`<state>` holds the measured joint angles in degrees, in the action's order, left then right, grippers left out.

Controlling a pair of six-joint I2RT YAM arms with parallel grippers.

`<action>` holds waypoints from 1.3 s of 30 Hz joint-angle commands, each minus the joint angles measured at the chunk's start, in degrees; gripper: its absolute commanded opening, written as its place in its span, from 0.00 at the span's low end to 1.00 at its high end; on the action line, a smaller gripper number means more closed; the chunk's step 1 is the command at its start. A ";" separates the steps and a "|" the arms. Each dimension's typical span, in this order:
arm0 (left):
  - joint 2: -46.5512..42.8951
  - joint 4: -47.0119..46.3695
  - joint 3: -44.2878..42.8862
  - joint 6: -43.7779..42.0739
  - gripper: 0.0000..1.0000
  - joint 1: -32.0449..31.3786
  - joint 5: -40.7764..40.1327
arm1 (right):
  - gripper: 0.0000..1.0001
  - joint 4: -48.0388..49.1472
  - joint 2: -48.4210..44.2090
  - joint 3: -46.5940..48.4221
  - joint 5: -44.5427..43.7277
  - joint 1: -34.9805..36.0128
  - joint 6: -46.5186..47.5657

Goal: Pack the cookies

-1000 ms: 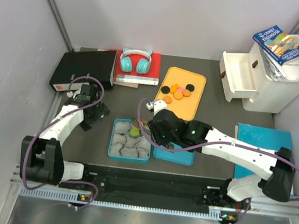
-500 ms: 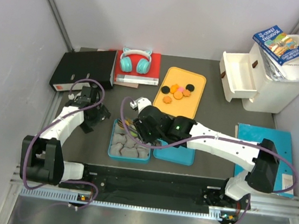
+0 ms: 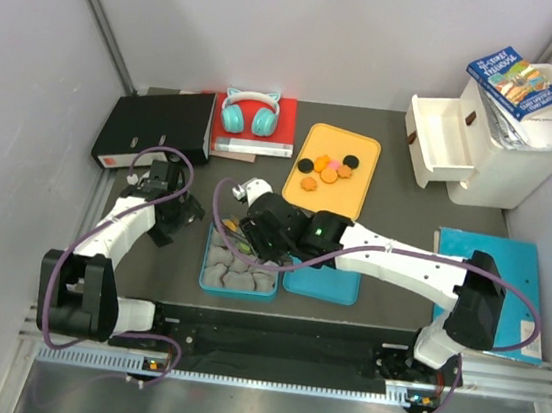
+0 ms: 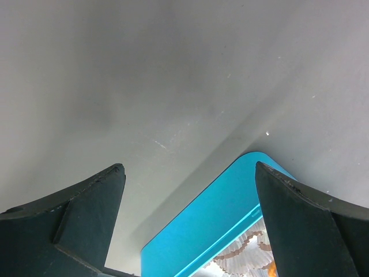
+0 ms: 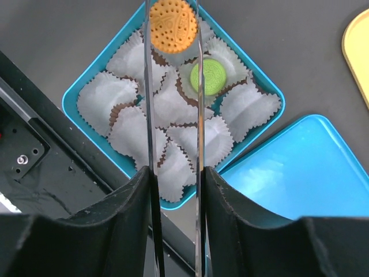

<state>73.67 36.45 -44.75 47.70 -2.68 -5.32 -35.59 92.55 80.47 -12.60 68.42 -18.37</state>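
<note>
**Cookie over the tin:** The right gripper (image 5: 172, 11) reaches across to a teal tin (image 4: 225, 208) with an orange cookie (image 5: 173, 26) pinched edge to edge between its two clear fingers. Its jaws are narrowed to the width of the disc. The cookie sits at the very tip of the gripper, near one corner of the tin, above the white paper cups (image 5: 104, 98) that fill it. Whether the disc already touches a cup cannot be told from the wrist view.

Just beside the held disc, to its lower right in that view, a green cookie (image 5: 207, 75) lies flat in one of the cups. The remaining cookies (image 3: 326, 167), orange, black and one pink, lie clustered on a yellow tray (image 3: 343, 197) beyond the tin, well apart from both grippers.

A teal lid (image 5: 288, 167) lies flat on the dark surface (image 3: 408, 198) against the tin's right side.

On the tin's left, the left gripper (image 4: 188, 168) hovers low over the surface near a corner of the tin. Its jaws are spread wide, with nothing between them and nothing touched.
</note>
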 commanded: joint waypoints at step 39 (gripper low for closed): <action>2.01 -1.64 0.10 -1.65 0.98 0.39 2.07 | 0.50 0.70 -5.20 -6.29 -7.62 -24.83 0.09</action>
<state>75.57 36.36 -44.71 46.52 -2.66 -3.79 -38.41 84.95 72.90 -21.58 44.05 -18.50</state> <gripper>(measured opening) 0.983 0.506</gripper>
